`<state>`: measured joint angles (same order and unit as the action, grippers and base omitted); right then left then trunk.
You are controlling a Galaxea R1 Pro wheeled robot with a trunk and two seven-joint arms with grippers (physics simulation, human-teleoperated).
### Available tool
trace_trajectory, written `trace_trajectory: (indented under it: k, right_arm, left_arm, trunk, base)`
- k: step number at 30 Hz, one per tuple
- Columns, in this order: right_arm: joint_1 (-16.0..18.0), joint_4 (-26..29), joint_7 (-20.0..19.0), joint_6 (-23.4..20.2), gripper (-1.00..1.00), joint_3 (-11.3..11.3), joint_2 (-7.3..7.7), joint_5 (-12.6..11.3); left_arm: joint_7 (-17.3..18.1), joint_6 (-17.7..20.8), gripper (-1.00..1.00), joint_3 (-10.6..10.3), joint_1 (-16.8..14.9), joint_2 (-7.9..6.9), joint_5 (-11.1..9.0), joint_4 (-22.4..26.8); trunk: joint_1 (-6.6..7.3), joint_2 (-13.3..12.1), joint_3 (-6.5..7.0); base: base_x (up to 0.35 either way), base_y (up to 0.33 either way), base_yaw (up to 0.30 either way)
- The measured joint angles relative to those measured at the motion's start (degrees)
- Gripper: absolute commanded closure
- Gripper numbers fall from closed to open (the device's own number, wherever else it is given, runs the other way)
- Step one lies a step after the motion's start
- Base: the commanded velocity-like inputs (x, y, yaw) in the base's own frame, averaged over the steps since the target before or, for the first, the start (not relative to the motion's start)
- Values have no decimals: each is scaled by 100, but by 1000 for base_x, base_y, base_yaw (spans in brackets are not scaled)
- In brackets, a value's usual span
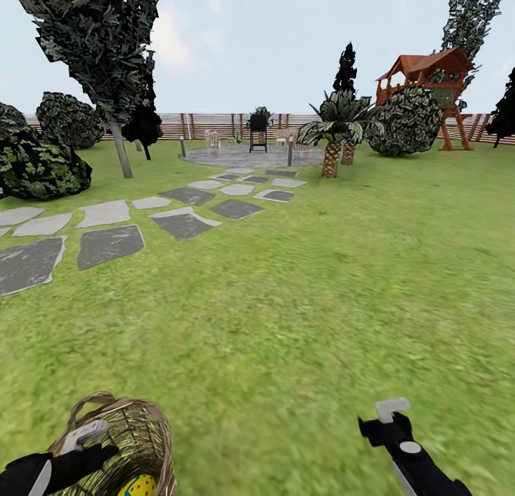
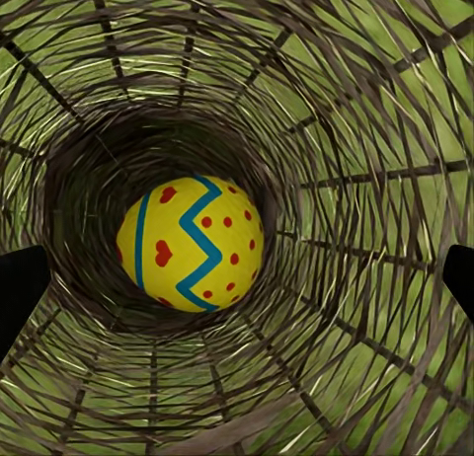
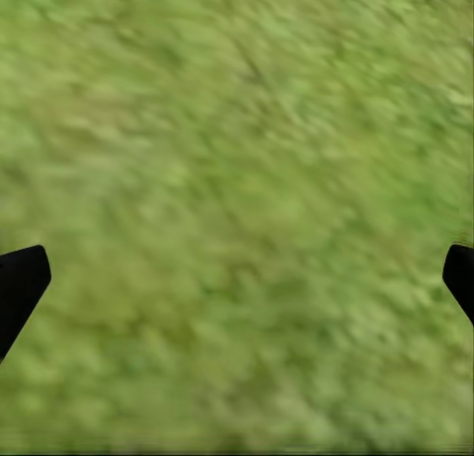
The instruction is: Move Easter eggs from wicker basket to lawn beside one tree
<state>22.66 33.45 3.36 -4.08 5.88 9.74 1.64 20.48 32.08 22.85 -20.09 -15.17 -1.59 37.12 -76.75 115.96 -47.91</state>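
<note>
Nearest the camera, at the lower left of the head view, the left gripper (image 1: 75, 439) hung at the mouth of the wicker basket (image 1: 154, 428), its black forearm coming in from the bottom left corner. Its wrist view looked straight down the woven tube: one Easter egg (image 2: 191, 242), yellow with a blue zigzag and red dots and hearts, lay at the bottom, just left of that frame's centre. The two dark fingertips (image 2: 20, 288) sat at the left and right edges of that frame, so the pincer stood wide and held nothing. A sliver of the same egg showed at the bottom edge of the head view, inside the rim.

The step in hand looked to be the reach for that egg. Done well, it would call for a straight descent along the basket's axis, wrist kept clear of the wicker wall and the loop handle, the jaws centred on the egg before closing, since a round shell would likely roll away from an off-centre pinch.

The right gripper (image 1: 392, 414) hovered over bare lawn (image 1: 300, 303) at the lower right, its finger tips (image 3: 22, 278) spread wide in its wrist view, empty. A slim-trunked tree (image 1: 118, 149) stood at the upper left, beyond the stepping stones (image 1: 107, 245)
</note>
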Motion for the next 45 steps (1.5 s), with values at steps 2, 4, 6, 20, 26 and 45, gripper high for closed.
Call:
trace_trajectory:
  k: [2, 4, 6, 20, 26, 45]
  right_arm:
    - [0, -65, -1, 2, -100, -3, 2, -3]
    - [0, -129, -2, 2, -100, -4, 2, -5]
    - [0, -194, -2, 3, -100, -5, 3, -5]
    - [1, -591, 12, 12, -100, -11, -17, -21]
    - [0, -380, 9, 5, -100, -18, -4, -41]
    - [-1, 1991, 5, -2124, -100, -44, -62, -57]
  left_arm:
    - [-4, -1, -100, 3, 0, 1, 0, 0]
    - [-10, -1, -100, 3, 0, 2, -1, 0]
    - [-18, -1, -100, -1, 0, 5, -5, 0]
    - [-27, -1, -100, -4, 0, 28, -16, 0]
    - [-27, -1, -100, -4, 0, 35, -16, 0]
    - [-27, -10, -100, -21, 0, 183, -8, 0]
  trunk:
    - [0, 0, 0]
    - [-43, 79, -35]
    - [-87, 159, -71]
    - [-395, 721, -323]
    - [-527, 961, -430]
    - [-944, 1723, -771]
  base:
    - [0, 0, 0]
    - [0, 0, 0]
    - [0, 0, 0]
    - [0, 0, 0]
    - [0, 0, 0]
    - [0, 0, 0]
